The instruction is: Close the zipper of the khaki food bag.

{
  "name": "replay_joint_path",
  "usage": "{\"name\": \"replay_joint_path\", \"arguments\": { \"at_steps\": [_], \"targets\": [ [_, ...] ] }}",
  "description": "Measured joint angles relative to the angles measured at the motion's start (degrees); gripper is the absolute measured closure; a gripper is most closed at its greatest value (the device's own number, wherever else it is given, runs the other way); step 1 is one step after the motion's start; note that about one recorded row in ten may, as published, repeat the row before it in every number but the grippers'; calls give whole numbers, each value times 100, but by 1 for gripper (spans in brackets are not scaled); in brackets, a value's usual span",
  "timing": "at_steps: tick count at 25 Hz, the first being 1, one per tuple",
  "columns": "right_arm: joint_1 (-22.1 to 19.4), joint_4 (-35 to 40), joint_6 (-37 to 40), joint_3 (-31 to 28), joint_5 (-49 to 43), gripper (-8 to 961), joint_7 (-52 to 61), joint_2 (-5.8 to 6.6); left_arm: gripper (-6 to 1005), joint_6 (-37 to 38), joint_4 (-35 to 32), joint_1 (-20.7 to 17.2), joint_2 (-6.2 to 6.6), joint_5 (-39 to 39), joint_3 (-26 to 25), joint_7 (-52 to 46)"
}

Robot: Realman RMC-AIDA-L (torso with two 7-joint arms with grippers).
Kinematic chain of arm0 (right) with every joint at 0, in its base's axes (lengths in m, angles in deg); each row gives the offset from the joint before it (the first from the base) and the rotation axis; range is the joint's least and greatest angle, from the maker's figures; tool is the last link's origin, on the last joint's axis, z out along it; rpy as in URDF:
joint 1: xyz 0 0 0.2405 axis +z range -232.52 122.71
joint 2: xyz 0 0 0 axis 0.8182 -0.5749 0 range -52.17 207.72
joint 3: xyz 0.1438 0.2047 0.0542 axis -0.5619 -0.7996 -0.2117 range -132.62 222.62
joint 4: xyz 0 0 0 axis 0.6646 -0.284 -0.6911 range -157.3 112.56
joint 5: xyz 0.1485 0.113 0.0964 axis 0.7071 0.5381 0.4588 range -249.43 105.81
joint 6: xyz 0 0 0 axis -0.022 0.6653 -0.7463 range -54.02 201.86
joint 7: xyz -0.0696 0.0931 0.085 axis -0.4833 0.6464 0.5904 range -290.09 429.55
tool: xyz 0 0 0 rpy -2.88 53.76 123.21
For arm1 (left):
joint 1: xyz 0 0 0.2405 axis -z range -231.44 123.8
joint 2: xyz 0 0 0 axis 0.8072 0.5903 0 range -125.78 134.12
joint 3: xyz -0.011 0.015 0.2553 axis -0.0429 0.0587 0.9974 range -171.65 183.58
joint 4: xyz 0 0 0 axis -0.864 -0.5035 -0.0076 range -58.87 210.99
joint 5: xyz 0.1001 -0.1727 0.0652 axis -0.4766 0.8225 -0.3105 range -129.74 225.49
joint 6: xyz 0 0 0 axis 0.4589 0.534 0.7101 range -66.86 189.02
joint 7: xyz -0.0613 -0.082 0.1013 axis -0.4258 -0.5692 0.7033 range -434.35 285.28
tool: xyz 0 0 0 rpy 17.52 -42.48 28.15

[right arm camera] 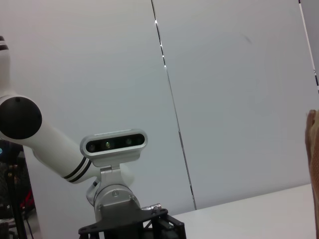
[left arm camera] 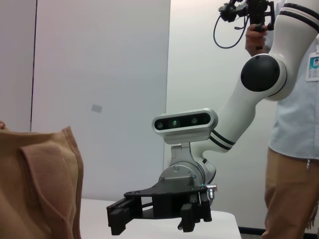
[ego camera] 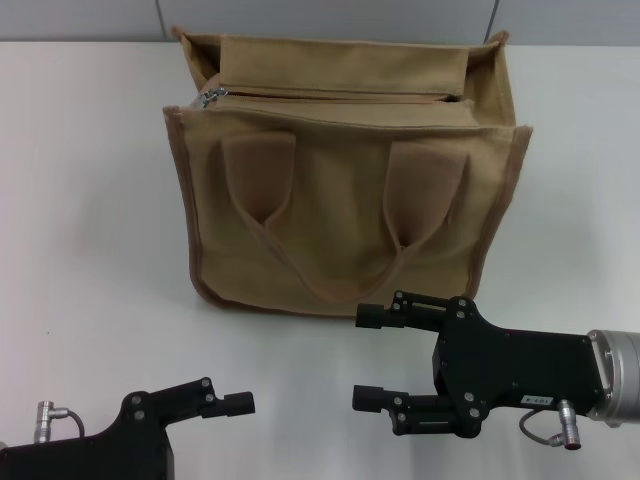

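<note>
The khaki food bag (ego camera: pixel 345 190) stands upright at the middle of the white table, its looped handle hanging down the near side. The zipper (ego camera: pixel 340 97) runs along the bag's top, with the silver pull tab (ego camera: pixel 210 97) at its left end. My right gripper (ego camera: pixel 357 358) is open and empty, low in front of the bag's lower right corner, and apart from it. It also shows in the left wrist view (left arm camera: pixel 147 224). My left gripper (ego camera: pixel 228 405) sits low at the near left, well clear of the bag.
The white table (ego camera: pixel 90 250) extends on both sides of the bag. A grey wall stands behind it. A person (left arm camera: pixel 294 149) stands beyond the right arm in the left wrist view. The bag's edge (right arm camera: pixel 314 149) shows in the right wrist view.
</note>
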Motion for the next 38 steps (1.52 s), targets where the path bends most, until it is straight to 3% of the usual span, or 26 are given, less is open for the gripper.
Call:
{"name": "replay_joint_path", "arguments": {
  "at_steps": [17,27,32,33,36,38],
  "targets": [
    [-17,0,8,0,-2,193,-35,0,219,38,-1,14,4,164,-36,1],
    [-15,-9,15,-4,36,193,-95,0,220,35,-46,61,11,1422,-90,-111],
    [-19,-25,9,-50,41,193,-145,0,221,20,-155,129,17,1544,-310,-375],
    [-20,-42,2,-52,42,193,-148,0,221,-32,-323,228,18,1549,-773,-851],
    [-21,-52,1,-56,42,193,-149,0,222,-90,-406,273,18,1549,-935,-1029],
    [-23,-66,-1,-60,47,193,-176,0,222,-611,-796,415,18,1519,-1445,-1750]
  ]
}}
